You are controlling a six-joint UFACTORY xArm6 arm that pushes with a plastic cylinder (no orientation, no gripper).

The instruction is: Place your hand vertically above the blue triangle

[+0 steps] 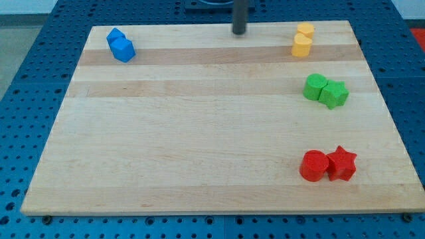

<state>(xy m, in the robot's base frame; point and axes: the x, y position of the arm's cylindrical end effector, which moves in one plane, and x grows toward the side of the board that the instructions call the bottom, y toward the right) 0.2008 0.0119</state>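
Two blue blocks sit touching at the board's top left. The upper one (116, 36) looks like a small wedge or triangle. The lower one (124, 50) looks like a cube. My tip (239, 32) is the end of the dark rod at the top centre of the board. It stands far to the right of the blue blocks, at about the same height in the view, and touches no block.
Two yellow blocks (303, 40) are stacked close at the top right. A green round block and a green star (334, 95) sit at the right. A red round block (313, 165) and a red star (342, 163) sit at the bottom right. The wooden board (199, 133) lies on a blue pegboard.
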